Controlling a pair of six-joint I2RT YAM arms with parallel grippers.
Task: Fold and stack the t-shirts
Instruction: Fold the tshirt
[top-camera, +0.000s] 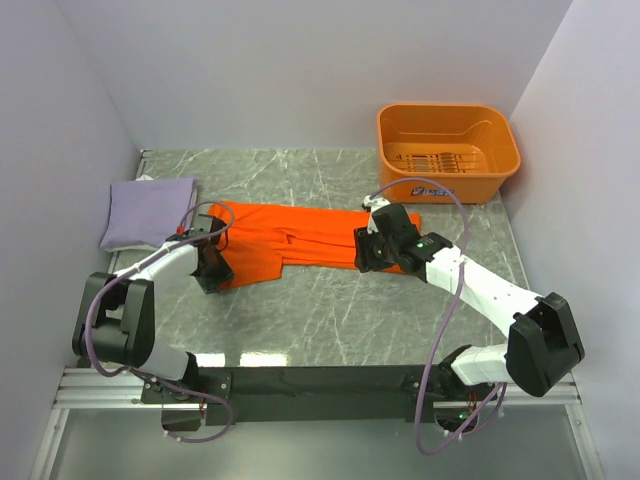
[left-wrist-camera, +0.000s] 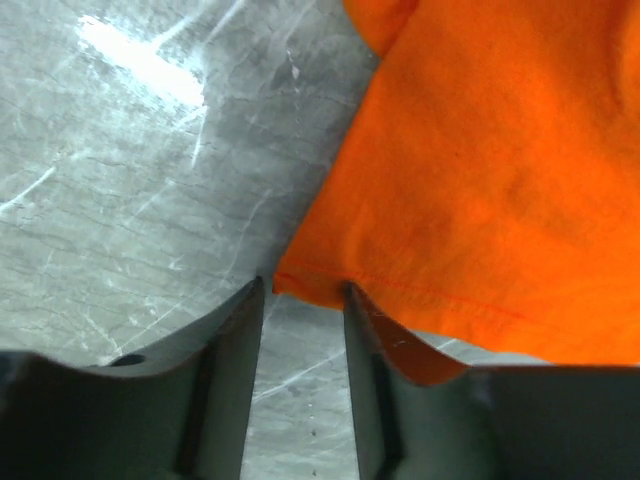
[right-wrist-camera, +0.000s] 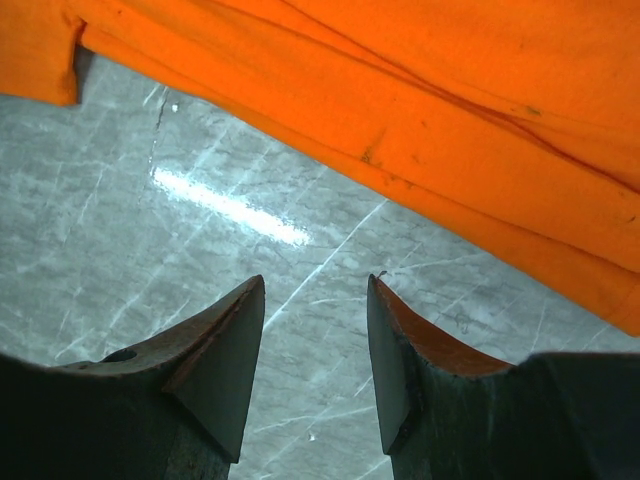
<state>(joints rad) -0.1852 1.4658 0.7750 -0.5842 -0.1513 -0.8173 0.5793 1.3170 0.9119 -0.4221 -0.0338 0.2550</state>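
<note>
The bright orange t-shirt (top-camera: 290, 240) lies folded into a long strip across the middle of the table. The lavender t-shirt (top-camera: 148, 212) rests folded at the far left. My left gripper (top-camera: 212, 268) is down at the orange shirt's near left corner. In the left wrist view the hemmed corner of the orange shirt (left-wrist-camera: 480, 180) sits right at the tips of my left gripper (left-wrist-camera: 302, 290), whose jaws stand apart with bare table between them. My right gripper (top-camera: 366, 256) is at the shirt's near right edge. In the right wrist view it (right-wrist-camera: 315, 285) is open over bare table, and the orange cloth (right-wrist-camera: 400, 90) lies just beyond its tips.
A rigid orange basket (top-camera: 447, 150) stands at the back right corner. White walls close in the marble table (top-camera: 330, 320) on the left, back and right. The arms' bases sit along the near edge.
</note>
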